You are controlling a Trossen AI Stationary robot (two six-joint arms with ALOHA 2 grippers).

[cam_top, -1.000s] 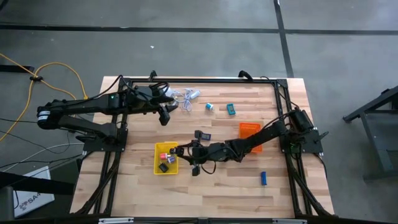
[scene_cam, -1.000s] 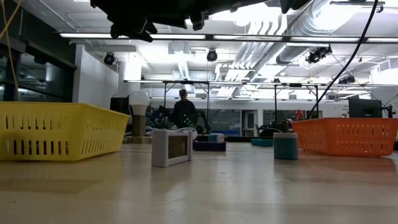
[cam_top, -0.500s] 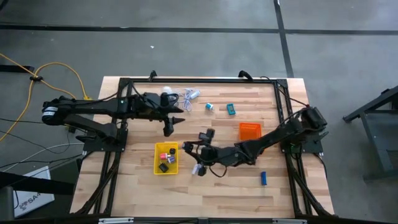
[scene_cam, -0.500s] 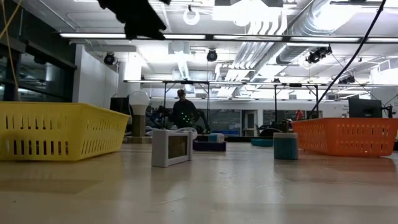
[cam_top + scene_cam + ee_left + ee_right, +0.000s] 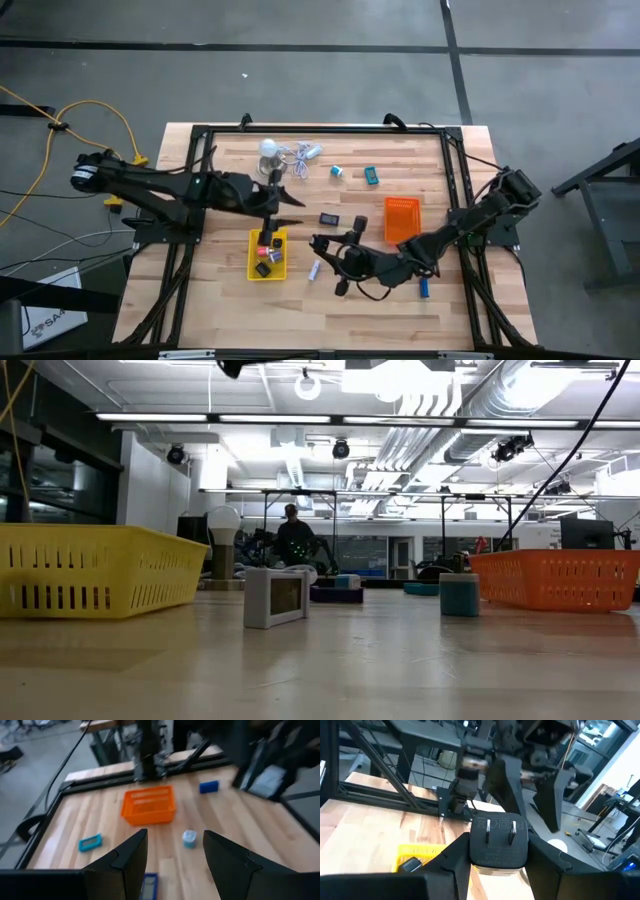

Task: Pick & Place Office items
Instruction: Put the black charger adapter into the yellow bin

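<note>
My right gripper [image 5: 326, 250] hangs mid-table, just right of the yellow tray [image 5: 253, 262]. It is shut on a black plug adapter [image 5: 499, 840] with two metal prongs. My left gripper [image 5: 175, 865] stands open with nothing between its fingers, over the yellow tray's far end [image 5: 268, 218]. Small office items lie flat on the wood: a black block [image 5: 330, 219], a teal roll [image 5: 337, 172], a teal piece [image 5: 371, 176], a blue block [image 5: 424, 287] and a white piece [image 5: 314, 270]. More small items lie in the yellow tray. My right gripper pinches the adapter's two opposite sides [image 5: 474, 846] between its two fingers. The fingers come nearly level from the table's right side, pointing toward the yellow tray. The adapter is lifted clear of the table, its pronged face turned back toward the wrist.
The orange tray [image 5: 401, 215] stands right of centre, close to my right arm. A white dome-shaped bulb [image 5: 268, 150] with a pale cord [image 5: 296, 155] lies at the far edge. A black frame [image 5: 320, 128] rims the table. A person stands far off in the room [image 5: 293, 535].
My right gripper has risen with the adapter and drawn away from the yellow tray toward the table's right. My left gripper has swung from beside the bulb toward the near edge, over the yellow tray's far end, rolling as it went.
</note>
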